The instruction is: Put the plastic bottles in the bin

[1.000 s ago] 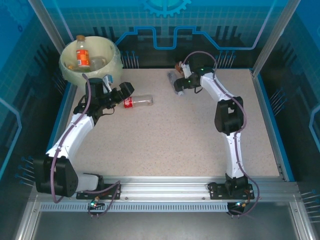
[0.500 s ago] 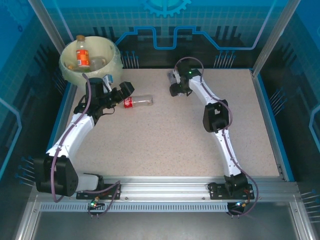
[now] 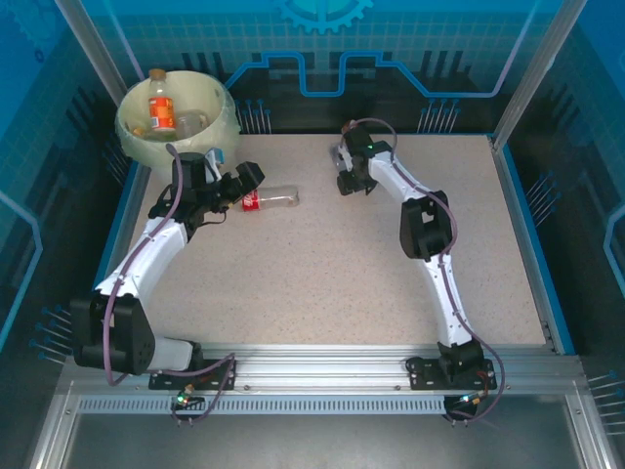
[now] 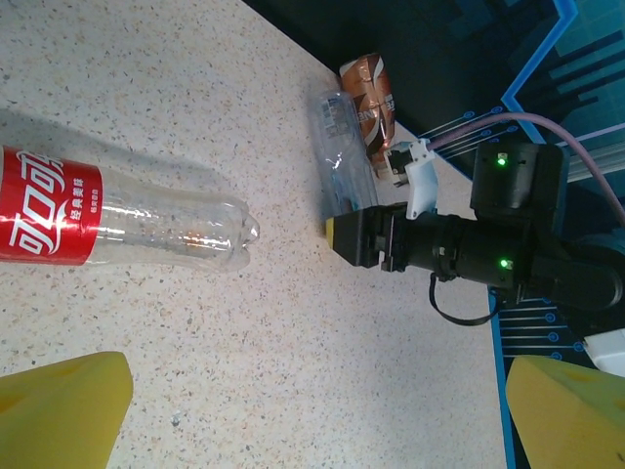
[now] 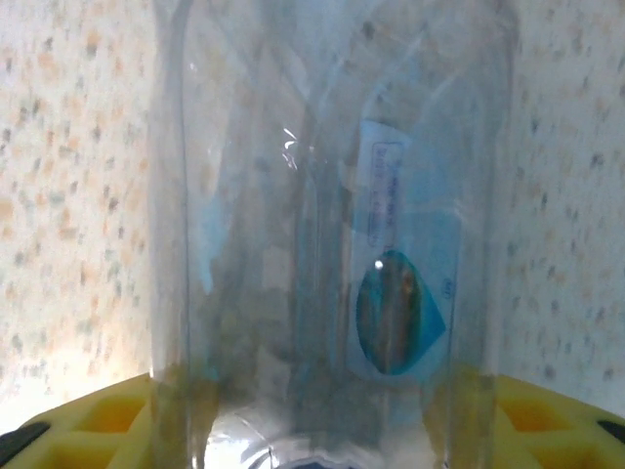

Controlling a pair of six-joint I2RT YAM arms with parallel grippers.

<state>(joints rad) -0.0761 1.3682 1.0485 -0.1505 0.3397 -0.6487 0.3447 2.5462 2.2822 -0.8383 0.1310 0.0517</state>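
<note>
Right gripper (image 3: 345, 182) is down at the far middle of the table (image 3: 342, 283), with its 2 yellow fingers (image 5: 93, 425) either side of a clear blue-labelled bottle (image 5: 391, 293). The pads sit right at the bottle's walls, but can't tell if it's actually clamped or just bracketed. That bottle lies flat on the speckled top. Just beside it on the far side is a brown-labelled bottle (image 4: 368, 90), also lying down; touching or a hair apart, can't tell which

Left gripper (image 4: 312, 405) is released, jaws spread wide, sitting near the label end of a red-labelled bottle (image 4: 107, 220). That one lies on its side with its base pointing toward the right arm, well apart from the other 2

Bin (image 3: 227, 122) is at the far-left corner, just behind the left gripper. 1 orange-labelled bottle (image 3: 161, 106) stands upright inside, with at least 1 more clear bottle (image 3: 190, 122) beside it
</note>
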